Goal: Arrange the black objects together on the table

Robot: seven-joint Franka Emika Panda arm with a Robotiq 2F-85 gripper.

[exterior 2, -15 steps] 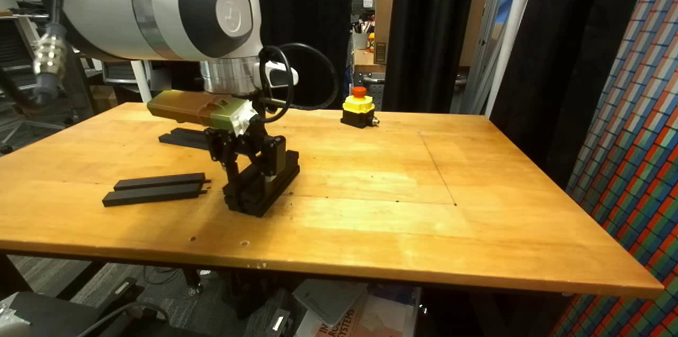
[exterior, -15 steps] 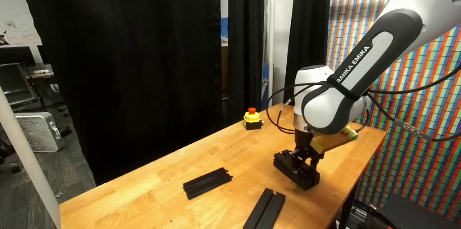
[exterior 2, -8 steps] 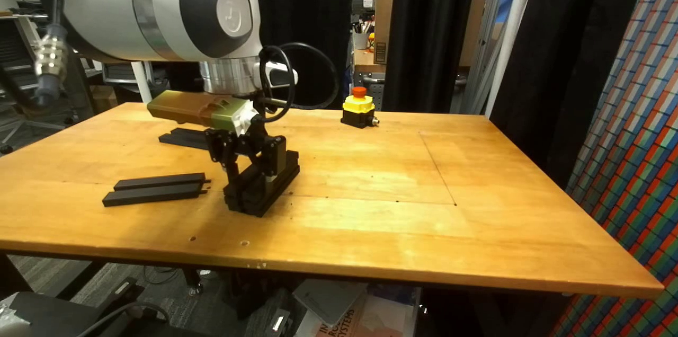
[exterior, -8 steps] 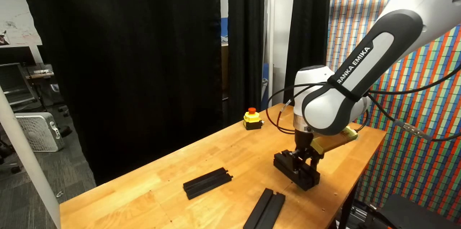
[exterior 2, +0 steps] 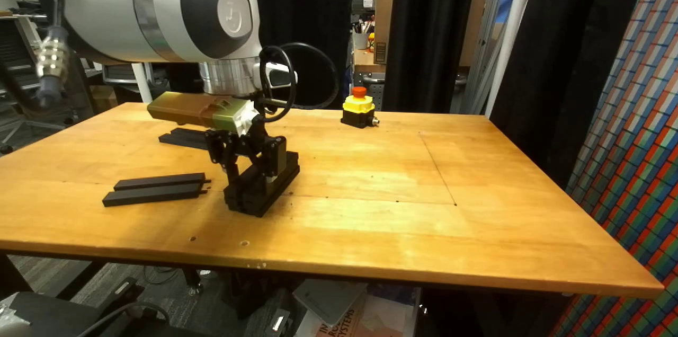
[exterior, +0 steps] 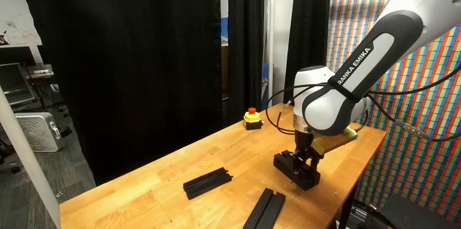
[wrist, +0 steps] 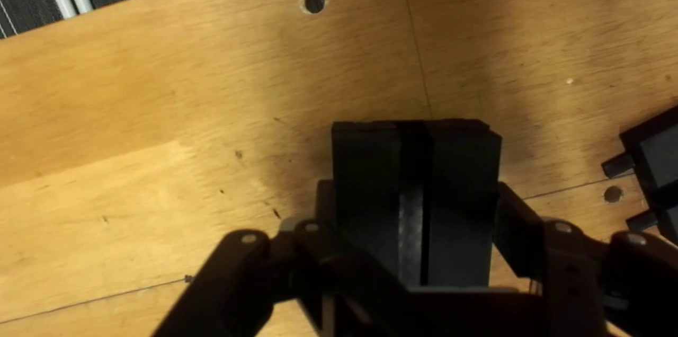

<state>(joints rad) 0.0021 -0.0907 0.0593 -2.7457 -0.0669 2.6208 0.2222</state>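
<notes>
My gripper (exterior: 306, 167) is shut on a black object (exterior: 282, 163) near the table's far right part. In the wrist view the fingers (wrist: 518, 231) touch both long sides of this grooved black object (wrist: 365, 167). It looks two layers thick and low at the table; whether it rests there is unclear. It also shows under the gripper (exterior 2: 253, 180) in an exterior view. Two black bars lie side by side (exterior: 207, 183) on the table (exterior: 158, 182). Another such pair (exterior: 264, 209) lies nearer; both pairs also show in an exterior view (exterior 2: 153, 188).
A yellow and black box with a red knob (exterior: 252, 118) stands at the table's back edge. The table edge (exterior 2: 371, 273) runs in front of the gripper. In the wrist view, two bar ends with pegs (wrist: 657, 157) lie close on the right. A black curtain (exterior: 126, 77) hangs behind.
</notes>
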